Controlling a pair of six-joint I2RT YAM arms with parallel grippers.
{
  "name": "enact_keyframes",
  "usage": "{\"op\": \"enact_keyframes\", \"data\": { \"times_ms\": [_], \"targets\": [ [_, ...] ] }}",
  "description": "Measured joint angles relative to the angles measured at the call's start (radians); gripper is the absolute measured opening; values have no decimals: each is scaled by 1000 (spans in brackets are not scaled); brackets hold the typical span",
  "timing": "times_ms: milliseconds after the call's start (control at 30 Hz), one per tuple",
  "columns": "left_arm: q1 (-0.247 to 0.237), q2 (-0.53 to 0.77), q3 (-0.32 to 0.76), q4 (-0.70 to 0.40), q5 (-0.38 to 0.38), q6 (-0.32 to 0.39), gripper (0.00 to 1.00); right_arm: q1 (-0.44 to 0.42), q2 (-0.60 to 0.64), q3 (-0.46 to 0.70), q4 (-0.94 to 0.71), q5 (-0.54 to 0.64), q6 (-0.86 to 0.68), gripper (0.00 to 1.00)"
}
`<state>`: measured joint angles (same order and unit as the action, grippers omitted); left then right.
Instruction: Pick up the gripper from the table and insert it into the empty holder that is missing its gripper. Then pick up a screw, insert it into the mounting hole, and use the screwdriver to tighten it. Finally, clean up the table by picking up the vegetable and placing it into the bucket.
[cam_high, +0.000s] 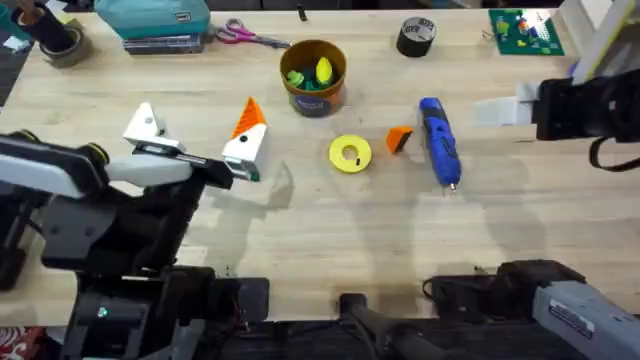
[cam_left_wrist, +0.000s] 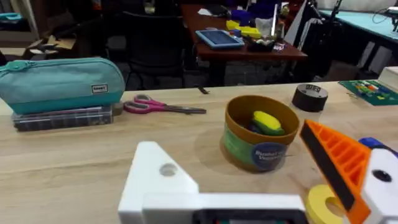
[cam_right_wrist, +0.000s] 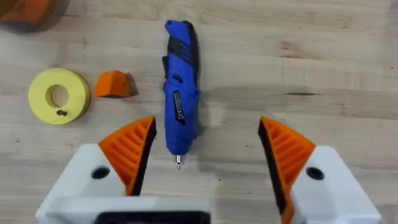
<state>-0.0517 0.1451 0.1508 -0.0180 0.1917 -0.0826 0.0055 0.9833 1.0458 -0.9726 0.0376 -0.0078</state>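
The loose gripper (cam_high: 399, 139) finger lies between the disc (cam_high: 350, 154) and the screwdriver (cam_high: 438, 140).

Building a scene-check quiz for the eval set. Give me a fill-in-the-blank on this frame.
1. The loose orange finger lies on the table between the blue screwdriver and the yellow ____.
2. The left hand carries only ____ orange finger; its other holder is bare.
3. The right hand hangs with its fingers ____, above the screwdriver's tip.

Missing words: disc; one; open
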Motion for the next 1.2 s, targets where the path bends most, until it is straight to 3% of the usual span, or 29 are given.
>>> {"op": "enact_keyframes", "data": {
  "times_ms": [300,633,1200],
  "targets": [
    [0,-108,-79,15,9,0,986,0,0,0,0,0,0,995],
    [0,-140,-139,101,89,0,986,0,0,0,0,0,0,996],
    [0,-140,-139,72,666,0,985,0,0,0,0,0,0,996]
  ]
}}
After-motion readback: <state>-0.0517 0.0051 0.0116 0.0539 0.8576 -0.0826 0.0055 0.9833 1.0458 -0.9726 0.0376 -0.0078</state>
